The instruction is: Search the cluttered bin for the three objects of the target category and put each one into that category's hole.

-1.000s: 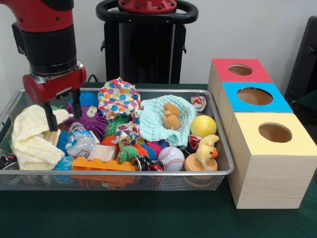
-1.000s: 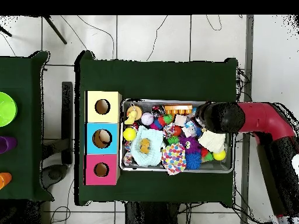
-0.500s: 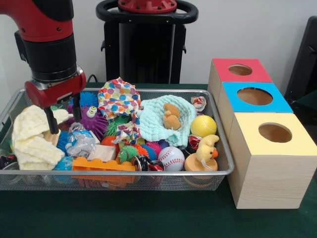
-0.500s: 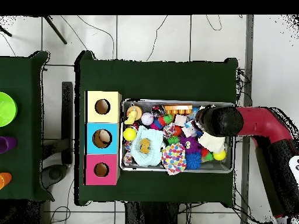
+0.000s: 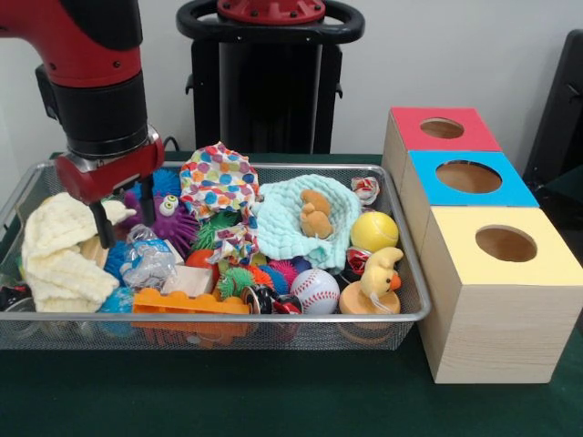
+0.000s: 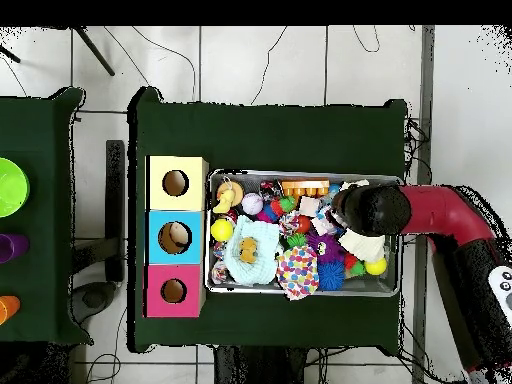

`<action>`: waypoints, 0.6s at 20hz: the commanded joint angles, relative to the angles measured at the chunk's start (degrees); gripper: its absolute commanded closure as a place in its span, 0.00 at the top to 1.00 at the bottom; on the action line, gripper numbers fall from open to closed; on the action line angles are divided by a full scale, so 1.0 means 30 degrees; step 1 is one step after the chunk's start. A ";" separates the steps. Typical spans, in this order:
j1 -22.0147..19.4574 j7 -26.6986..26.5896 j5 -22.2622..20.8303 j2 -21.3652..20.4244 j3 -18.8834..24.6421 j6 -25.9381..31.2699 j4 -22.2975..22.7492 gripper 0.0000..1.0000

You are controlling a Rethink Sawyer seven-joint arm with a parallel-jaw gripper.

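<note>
While one pincer [image 5: 125,211] gapes, three boxes [image 5: 469,177] stand.

Arm [image 5: 91,73] cut off above

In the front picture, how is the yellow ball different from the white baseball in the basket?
The yellow ball is plain yellow; the baseball is white with red stitching. The yellow ball lies beside the mint cloth, farther from the camera; the baseball lies by the bin front rim. Both are round and similar in size.
</note>
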 commanded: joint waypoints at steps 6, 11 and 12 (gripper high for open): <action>0.0625 0.0689 -0.0854 0.0700 -0.1482 -0.1675 0.1708 1.00; 0.0944 0.1063 -0.0746 0.0761 -0.1897 -0.1900 0.1784 1.00; 0.1006 0.1108 -0.0707 0.0740 -0.1955 -0.1975 0.1788 1.00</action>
